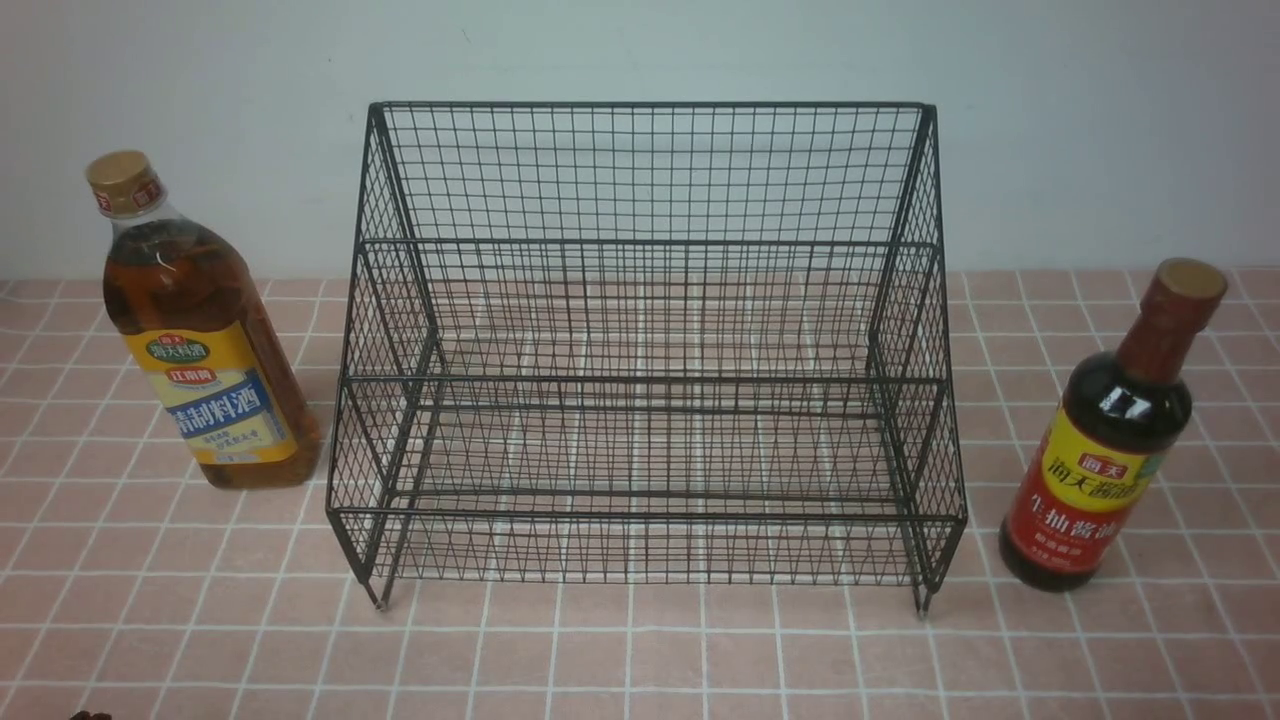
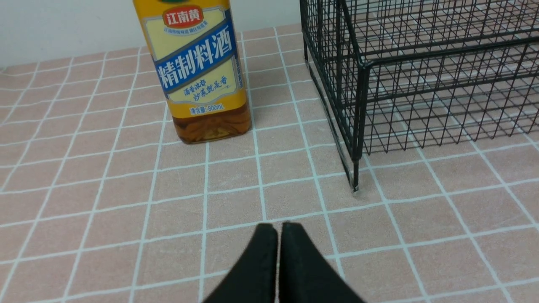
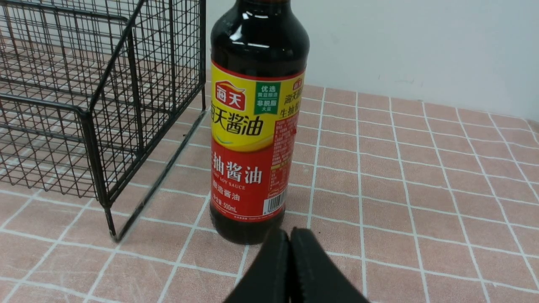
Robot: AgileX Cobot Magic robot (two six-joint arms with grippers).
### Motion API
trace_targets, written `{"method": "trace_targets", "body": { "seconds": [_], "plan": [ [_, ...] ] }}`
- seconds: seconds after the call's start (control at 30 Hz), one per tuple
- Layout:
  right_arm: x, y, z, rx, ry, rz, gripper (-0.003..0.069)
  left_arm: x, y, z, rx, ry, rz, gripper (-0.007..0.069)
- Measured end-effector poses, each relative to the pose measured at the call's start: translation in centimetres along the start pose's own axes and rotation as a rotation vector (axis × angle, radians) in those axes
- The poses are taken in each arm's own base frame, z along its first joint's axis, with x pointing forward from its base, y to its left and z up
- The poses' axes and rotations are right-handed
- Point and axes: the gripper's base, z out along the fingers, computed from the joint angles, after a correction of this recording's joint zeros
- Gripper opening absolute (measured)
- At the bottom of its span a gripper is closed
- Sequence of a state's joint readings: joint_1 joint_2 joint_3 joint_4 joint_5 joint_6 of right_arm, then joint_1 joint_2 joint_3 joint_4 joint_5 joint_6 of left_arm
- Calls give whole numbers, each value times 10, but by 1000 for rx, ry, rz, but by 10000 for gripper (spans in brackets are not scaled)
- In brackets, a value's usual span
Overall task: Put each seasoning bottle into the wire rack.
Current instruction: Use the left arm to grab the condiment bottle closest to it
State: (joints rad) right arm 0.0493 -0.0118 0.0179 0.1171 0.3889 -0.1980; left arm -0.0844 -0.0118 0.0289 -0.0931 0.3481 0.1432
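Amber bottle (image 1: 205, 340): stood upright on the tiled table (image 1: 640, 650) at nine o'clock from the rack, near its left side but not touching it.
Left gripper (image 2: 278, 228): jaws were pressed together with nothing between them. It sat well above the tiles, with bare table between it and the amber bottle.
Wire rack (image 1: 640, 515): sat in the middle with its open face toward the robot. Neither tier held a bottle.
Dark bottle (image 1: 1105, 450): stood upright at about four o'clock from the rack, near its right side and apart from it.
Right gripper (image 3: 289, 236): was closed and held nothing. It was well above the table, short of the dark bottle as far as the wrist view showed.
Step in hand: probably the approach for a first grasp, as nothing had been placed.
Doing it well: the jaws would need to spread wider than the bottle before moving in. They should close on the labelled body rather than the neck, since smooth walls may slip. The bottle should be kept upright, lifted over the front rail, kept off the sloped side wires, and set flat on a tier.
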Motion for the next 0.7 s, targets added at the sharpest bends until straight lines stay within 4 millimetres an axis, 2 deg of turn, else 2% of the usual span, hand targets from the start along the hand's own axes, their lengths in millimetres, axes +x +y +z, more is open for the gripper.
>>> {"method": "trace_targets", "body": {
  "seconds": [0.1,0.17,0.27,0.4,0.47,0.53,0.57,0.6,0.7],
  "plan": [
    [0,0,0,0,0,0,-14,-6,-1,0,19,-62,-112,-7],
    [0,0,0,0,0,0,-14,-17,-1,-2,34,-189,-275,-7],
    [0,0,0,0,0,0,-14,-27,3,-4,31,-304,-390,-7],
    [0,0,0,0,0,0,-14,-54,21,-21,-72,-691,-526,-7],
    [0,0,0,0,0,0,-14,-63,25,-27,-94,-775,-522,-7],
    [0,0,0,0,0,0,-14,-85,24,-36,-95,-830,-458,-7],
    [0,0,0,0,0,0,-14,-89,24,-36,-92,-827,-441,-7],
    [0,0,0,0,0,0,-14,-109,21,-36,-83,-800,-355,-7],
    [0,0,0,0,0,0,-14,-135,17,-17,-73,-664,-217,-5]
  ]
}}
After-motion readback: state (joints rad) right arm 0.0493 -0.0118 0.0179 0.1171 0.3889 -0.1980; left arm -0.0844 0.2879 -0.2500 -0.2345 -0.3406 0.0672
